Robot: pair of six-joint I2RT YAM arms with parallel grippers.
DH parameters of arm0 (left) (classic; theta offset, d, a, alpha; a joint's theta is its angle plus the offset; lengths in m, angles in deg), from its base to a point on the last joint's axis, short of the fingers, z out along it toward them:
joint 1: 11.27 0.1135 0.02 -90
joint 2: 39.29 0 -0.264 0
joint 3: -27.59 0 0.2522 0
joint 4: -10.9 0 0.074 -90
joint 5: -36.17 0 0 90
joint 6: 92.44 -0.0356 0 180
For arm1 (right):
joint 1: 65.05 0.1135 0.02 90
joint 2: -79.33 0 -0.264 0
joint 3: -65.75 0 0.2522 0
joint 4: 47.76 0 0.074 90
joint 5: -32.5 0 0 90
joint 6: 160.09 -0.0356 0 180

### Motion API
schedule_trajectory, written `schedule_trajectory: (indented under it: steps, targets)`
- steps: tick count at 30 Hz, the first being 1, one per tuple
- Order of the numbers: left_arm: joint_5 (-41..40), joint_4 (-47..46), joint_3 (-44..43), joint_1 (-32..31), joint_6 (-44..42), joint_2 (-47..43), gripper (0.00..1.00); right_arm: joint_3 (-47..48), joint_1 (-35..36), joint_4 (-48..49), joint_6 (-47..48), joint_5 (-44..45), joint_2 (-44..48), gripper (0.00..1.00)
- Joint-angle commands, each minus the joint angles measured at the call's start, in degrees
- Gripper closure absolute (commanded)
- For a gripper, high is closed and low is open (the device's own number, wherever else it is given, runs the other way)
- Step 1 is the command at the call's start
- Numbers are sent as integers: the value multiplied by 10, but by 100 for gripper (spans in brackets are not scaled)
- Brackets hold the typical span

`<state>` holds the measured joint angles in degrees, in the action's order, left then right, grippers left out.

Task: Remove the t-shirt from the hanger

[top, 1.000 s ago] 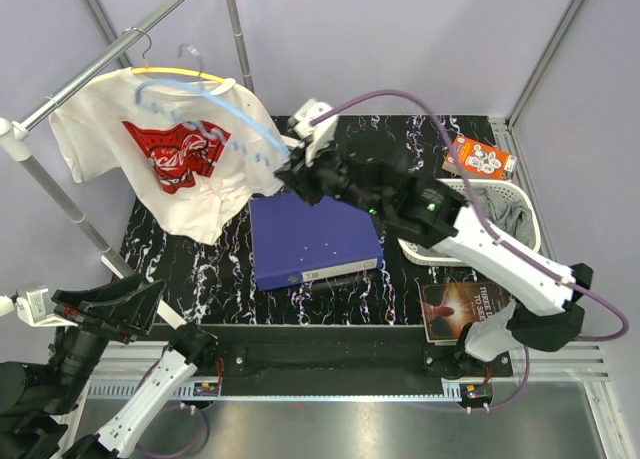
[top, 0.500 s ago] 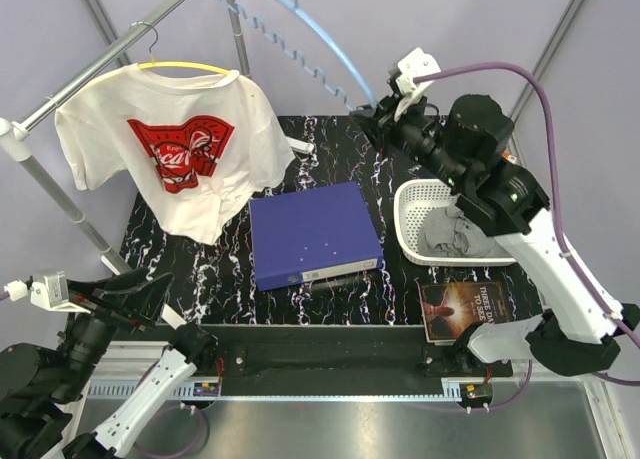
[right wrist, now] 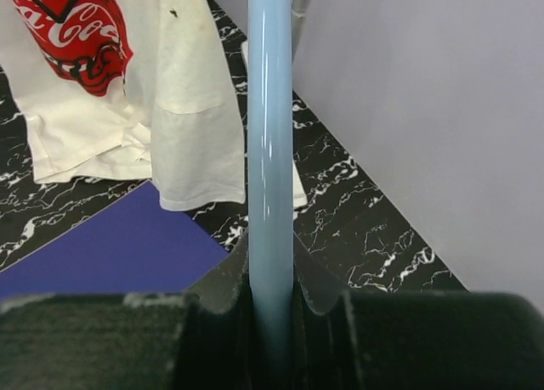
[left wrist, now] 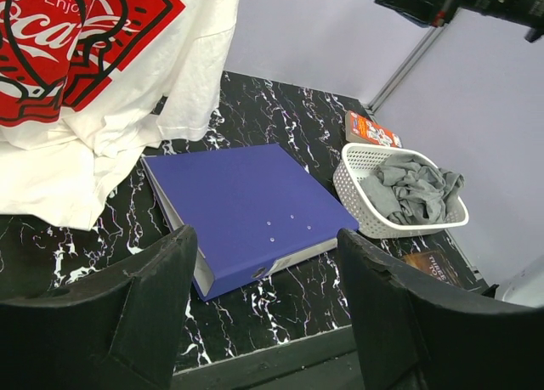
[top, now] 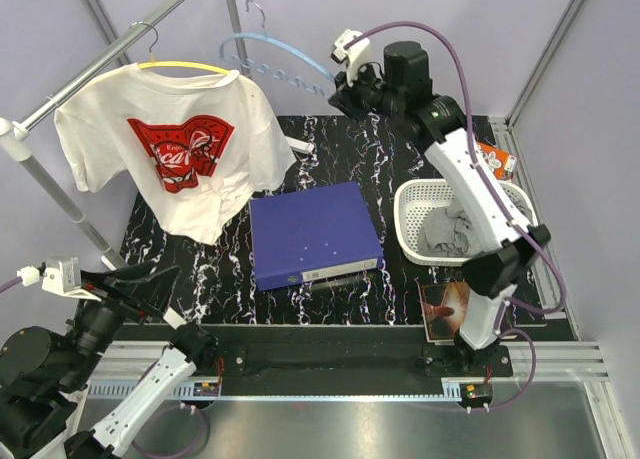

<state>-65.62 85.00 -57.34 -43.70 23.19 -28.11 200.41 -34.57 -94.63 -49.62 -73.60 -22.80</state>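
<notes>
High over the table's far edge: right gripper [top: 336,92], pinched tight on one end of a light blue hanger [top: 272,59]. Stretching leftward from that claw, hook uppermost, notched bar beneath. Seen from the wrist as a pale blue bar running straight ahead out of the pressed fingers [right wrist: 212,322].

Well to the left of that claw and lower: white t-shirt [top: 170,149] with a red Coca-Cola print, draped on a yellow hanger [top: 185,67], itself hooked on the slanted metal rail [top: 120,44]. Nearest sleeve just short of the blue hanger's far tip, hem low against the black marbled table [top: 400,149].

Down at the near left corner: left gripper [left wrist: 263,267], jaws spread wide, nothing between them. Straight ahead of it, a blue ring binder [left wrist: 238,207] lying flat. Ahead and to its left, the t-shirt, apart from the fingers. Ahead and to its right, past the binder, a white basket [left wrist: 353,190] holding a crumpled grey cloth [left wrist: 412,190]. Just behind the basket, an orange box [left wrist: 371,131]. On the basket's near side, a dark book [left wrist: 433,262].
</notes>
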Motion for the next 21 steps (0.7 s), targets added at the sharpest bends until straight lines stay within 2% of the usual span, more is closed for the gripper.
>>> schedule_trajectory:
  steps: [1,8,10,15,21]
  targets:
    - [7,-21,-4,-3,-8,11,29,156,2,8,13,-103,-69,100]
    - [12,-17,-13,-3,6,6,29,432,2,12,-74,-136,-268,100]
    - [12,-14,-18,-3,6,5,29,446,3,35,-88,-139,-284,100]
    - [11,-9,-20,-4,11,5,30,356,2,151,-140,-162,-265,100]
    - [14,-9,-16,-3,16,5,29,410,11,195,-181,-171,-318,100]
